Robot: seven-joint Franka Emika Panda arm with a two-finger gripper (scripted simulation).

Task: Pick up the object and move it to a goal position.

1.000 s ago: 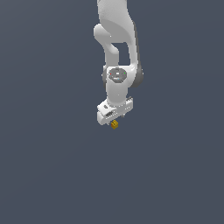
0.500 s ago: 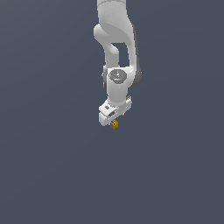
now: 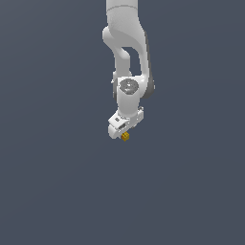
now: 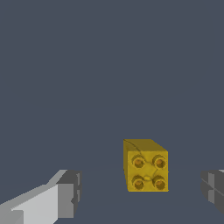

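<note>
Above the dark grey surface (image 3: pixel 57 191) hangs the white arm (image 3: pixel 127 57), its tool (image 3: pixel 124 135) pointing down. Between the tool's spread fingers (image 4: pixel 65 194), touching neither, sits the cube (image 4: pixel 146 166): tiny, yellow-orange, its side faces darker, with four round studs on one face. The tool is released, grasping nothing.

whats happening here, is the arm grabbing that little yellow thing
Not yet. A white Panda arm has its tool down around a tiny yellow-orange cube with four studs on one face. In the wrist view the cube sits between the two fingers with open space on both sides, so the tool is open and nothing is gripped. Closing on it looks like the likely next move.
</note>
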